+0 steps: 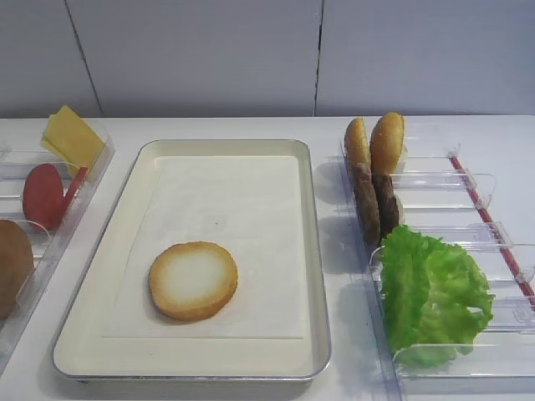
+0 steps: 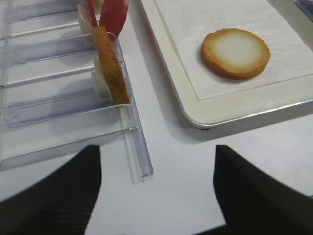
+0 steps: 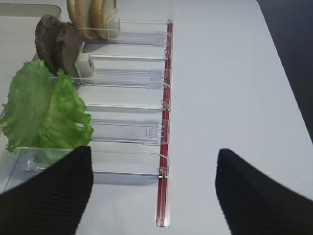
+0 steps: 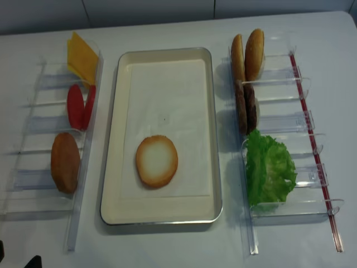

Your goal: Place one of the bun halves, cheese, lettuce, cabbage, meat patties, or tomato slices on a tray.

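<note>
A flat bun half (image 1: 193, 280) with a pale cut face lies on the paper liner of the cream tray (image 1: 311, 251), near its front. In the left wrist view my left gripper (image 2: 156, 147) hangs open over bare table, short of the tray's corner (image 2: 195, 105) and the bun half (image 2: 235, 52). My right gripper (image 3: 154, 149) is open too, with nothing between its fingers, beside the lettuce (image 3: 44, 112). Cheese (image 4: 81, 56) and tomato slices (image 4: 78, 106) stand in the left bin. Meat patties (image 4: 246, 109) stand in the right bin. The lettuce is in the right bin.
Clear divided bins flank the tray, the left bin (image 4: 33, 184) and the right bin (image 4: 290, 209). A darker domed bun (image 4: 65, 162) rests in the left one and two upright golden buns (image 4: 248, 53) in the right one. A red strip (image 3: 164, 161) edges the right bin.
</note>
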{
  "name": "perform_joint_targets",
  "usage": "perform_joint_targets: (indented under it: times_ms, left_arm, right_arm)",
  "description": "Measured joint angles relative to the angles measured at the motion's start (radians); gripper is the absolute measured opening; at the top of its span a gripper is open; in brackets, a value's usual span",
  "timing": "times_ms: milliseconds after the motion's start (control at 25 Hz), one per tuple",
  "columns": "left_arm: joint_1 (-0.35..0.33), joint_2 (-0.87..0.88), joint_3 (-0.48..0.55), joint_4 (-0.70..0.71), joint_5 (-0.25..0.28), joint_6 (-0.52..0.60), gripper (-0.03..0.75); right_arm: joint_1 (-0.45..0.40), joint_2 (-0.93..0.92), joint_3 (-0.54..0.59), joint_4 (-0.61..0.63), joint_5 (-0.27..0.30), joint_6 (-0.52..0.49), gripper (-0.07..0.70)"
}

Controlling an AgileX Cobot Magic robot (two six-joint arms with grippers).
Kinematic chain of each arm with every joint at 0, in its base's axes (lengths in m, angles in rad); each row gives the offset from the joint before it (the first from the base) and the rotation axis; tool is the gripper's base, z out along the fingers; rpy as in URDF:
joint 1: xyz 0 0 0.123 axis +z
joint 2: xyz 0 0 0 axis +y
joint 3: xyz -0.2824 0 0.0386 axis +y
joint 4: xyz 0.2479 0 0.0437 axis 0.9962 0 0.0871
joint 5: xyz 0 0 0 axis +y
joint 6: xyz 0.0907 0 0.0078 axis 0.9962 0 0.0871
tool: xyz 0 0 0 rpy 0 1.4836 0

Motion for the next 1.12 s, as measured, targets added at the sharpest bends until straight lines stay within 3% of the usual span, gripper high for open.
perform_joint_targets:
  times_ms: [160,360,520,1120]
  left_arm:
    - [0.037,0.000,0.000,0.000,0.000,0.000,0.491]
    - [0.168,0.000,0.000,-0.002,0.000,0.000,0.491]
    - [0.232,0.000,0.000,-0.002,0.000,0.000,0.491]
    - [0.237,0.000,0.000,-0.002,-0.001,0.000,0.491]
  right_arm:
    - [0.000,0.000,0.000,0.000,0.000,0.000,0.543]
    - [0.000,0.000,0.000,0.000,0.000,0.000,0.543]
    - [0.000,0.000,0.000,0.000,0.000,0.000,0.543]
    - [0.000,0.000,0.000,0.000,0.000,0.000,0.543]
